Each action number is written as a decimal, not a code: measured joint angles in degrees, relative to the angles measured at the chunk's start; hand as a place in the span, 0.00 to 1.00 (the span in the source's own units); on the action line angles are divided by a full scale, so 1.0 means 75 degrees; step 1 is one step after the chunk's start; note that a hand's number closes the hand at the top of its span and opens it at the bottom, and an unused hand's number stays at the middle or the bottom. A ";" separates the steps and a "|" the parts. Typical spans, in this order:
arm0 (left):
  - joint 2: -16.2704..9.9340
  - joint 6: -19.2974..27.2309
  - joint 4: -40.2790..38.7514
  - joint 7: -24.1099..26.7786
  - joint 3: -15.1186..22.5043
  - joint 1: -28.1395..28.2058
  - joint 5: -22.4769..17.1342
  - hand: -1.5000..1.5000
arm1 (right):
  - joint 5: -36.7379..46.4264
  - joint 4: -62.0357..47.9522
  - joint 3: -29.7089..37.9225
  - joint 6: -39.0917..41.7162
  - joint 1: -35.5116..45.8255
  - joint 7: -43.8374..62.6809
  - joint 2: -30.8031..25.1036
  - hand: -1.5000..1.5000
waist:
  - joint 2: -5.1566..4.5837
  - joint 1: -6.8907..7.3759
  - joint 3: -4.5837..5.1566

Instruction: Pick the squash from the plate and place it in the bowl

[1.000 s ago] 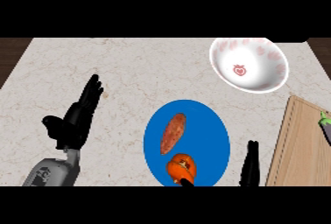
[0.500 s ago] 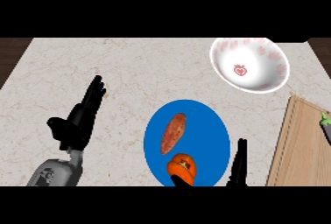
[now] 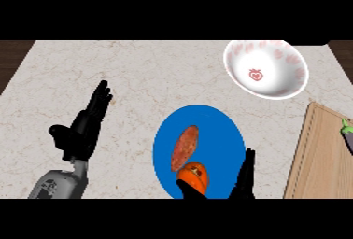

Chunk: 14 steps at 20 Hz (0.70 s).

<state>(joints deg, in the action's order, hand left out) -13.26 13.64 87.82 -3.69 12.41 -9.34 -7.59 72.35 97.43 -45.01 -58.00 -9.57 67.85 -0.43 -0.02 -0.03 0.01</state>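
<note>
A blue plate [image 3: 214, 121] lies in the lower middle of the counter. On it rest a reddish-brown speckled oval food [image 3: 185, 147] and, nearer me, an orange squash [image 3: 194, 176]. My right hand [image 3: 243, 179] comes up from the lower edge, its straight fingers along the squash's right side and its thumb below the squash's left, open around it. Far right at the back stands a white bowl [image 3: 265, 67] with pink hearts. My left hand [image 3: 82, 128] rests open on the counter at the left, fingers pointing away.
A wooden cutting board [image 3: 321, 154] runs along the right edge, with a dark vegetable with a green stem [image 3: 346, 133] on its far right side. The marble counter [image 3: 138, 70] stretches between plate and bowl.
My right hand has slid left over the plate's edge toward the squash, its thumb now showing beside it. The left hand has barely shifted.
</note>
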 measured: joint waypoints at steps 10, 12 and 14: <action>0.0110 -0.0134 -0.0087 0.0110 -0.0085 0.0035 0.0135 0.50 | -0.0360 -0.0999 0.0051 -0.0045 0.0648 0.0495 0.0046 1.00 | 0.0015 0.0023 0.0001; 0.0191 -0.0112 -0.0067 0.0090 -0.0082 0.0042 0.0203 0.50 | -0.0636 -0.1163 0.0035 -0.0022 0.0931 0.0496 0.0054 1.00 | 0.0019 0.0027 0.0001; 0.0188 -0.0175 -0.0054 0.0004 -0.0139 -0.0007 0.0190 0.50 | -0.0684 -0.1316 -0.0126 0.0051 0.1029 0.0493 0.0047 1.00 | 0.0030 0.0024 0.0006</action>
<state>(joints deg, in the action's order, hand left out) -11.85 12.33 87.41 -3.67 11.37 -9.39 -6.16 67.22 87.57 -45.96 -57.61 -1.85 71.54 -0.08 0.20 0.15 0.06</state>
